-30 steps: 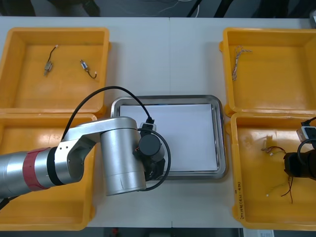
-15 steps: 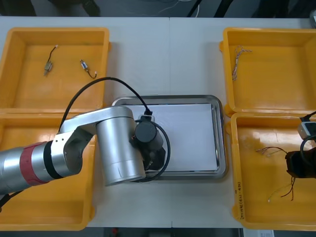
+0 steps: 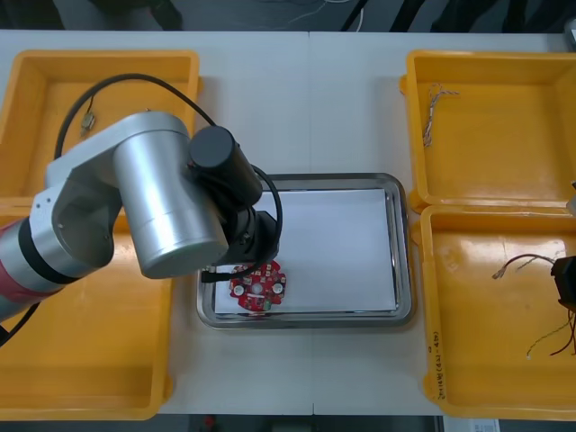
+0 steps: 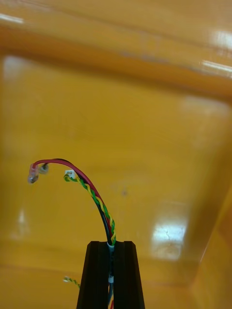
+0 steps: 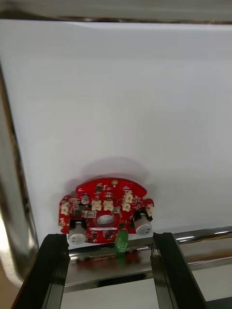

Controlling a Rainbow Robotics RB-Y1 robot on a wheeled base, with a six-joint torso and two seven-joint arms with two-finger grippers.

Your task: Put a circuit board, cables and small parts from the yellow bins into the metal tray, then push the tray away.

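Observation:
A round red circuit board [image 3: 257,288] lies flat in the near left corner of the metal tray [image 3: 401,243], on its white inside. My left gripper [image 5: 112,263] hangs open just above the board [image 5: 105,217], fingers [image 5: 53,270] apart and touching nothing. Over the near right yellow bin [image 3: 468,378], my right gripper [image 3: 567,283] sits at the table's right edge. It is shut [image 4: 111,270] on a bundle of red and yellow cables [image 4: 92,193], which curve up clear of the bin floor. The cable ends [image 3: 520,263] trail to the left of it.
The far right bin [image 3: 490,180] holds a twisted cable [image 3: 432,110]. A small metal part [image 3: 87,117] shows in the far left bin [image 3: 27,135], beside my left arm, which covers much of that bin and the tray's left edge. The near left bin [image 3: 90,378] is in front.
My left arm has risen and swung back toward the far left, leaving the circuit board uncovered in the tray. My right gripper has drawn the cables up and to the right.

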